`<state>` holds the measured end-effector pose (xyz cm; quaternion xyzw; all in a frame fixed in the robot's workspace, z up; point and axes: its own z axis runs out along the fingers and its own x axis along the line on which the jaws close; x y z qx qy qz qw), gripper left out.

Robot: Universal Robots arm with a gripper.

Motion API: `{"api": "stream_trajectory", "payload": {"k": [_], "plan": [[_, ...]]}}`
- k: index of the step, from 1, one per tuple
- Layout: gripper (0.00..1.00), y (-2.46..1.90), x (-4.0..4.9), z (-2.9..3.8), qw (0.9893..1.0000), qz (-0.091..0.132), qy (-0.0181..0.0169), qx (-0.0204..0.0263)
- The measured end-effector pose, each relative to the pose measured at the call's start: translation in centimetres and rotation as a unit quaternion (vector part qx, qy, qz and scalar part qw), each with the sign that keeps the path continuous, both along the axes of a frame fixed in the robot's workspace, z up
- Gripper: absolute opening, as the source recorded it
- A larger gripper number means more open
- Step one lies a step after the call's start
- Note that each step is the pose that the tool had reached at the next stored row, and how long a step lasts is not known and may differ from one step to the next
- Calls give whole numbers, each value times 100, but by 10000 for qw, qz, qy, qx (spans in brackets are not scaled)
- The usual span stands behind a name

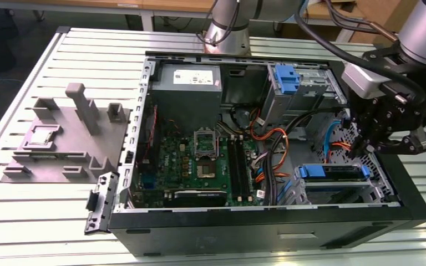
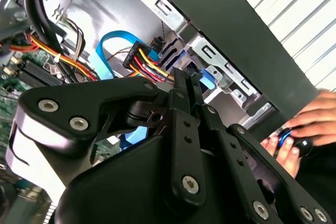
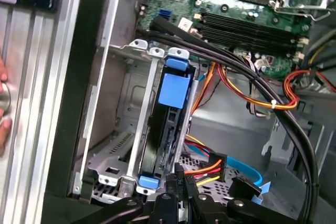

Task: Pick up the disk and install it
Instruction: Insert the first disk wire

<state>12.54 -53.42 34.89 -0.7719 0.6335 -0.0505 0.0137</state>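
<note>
1. Black and bulky, the gripper hangs over the open computer case, at the exterior view's right side, just above the lower drive cage. Its fingers are nearly together.
2. In the exterior view, the disk sits in that drive cage, seen edge-on as a blue strip with a dark body beneath it.
3. In the first wrist view, the disk stands slotted between the cage's metal rails, with a blue tab at its near end and a larger blue handle on top. Nothing is gripping it.
4. A bundle of red, yellow and black wires with a black plug lies just beside the disk, next to a flat blue cable.
5. Another blue carrier sits in the upper bay near the power supply.
6. The green motherboard covers part of the case floor.
7. A person's hand rests outside the case wall in the second wrist view.
8. A grey plastic fixture stands on the slatted table, right beside the case.
</note>
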Motion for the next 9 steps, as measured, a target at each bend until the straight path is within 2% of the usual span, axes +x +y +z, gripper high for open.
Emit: {"api": "stream_trajectory", "payload": {"k": [4,9], "plan": [[17,0,0,-4,9996,-299,3,0],[17,0,0,-9,9979,-644,13,0]]}}
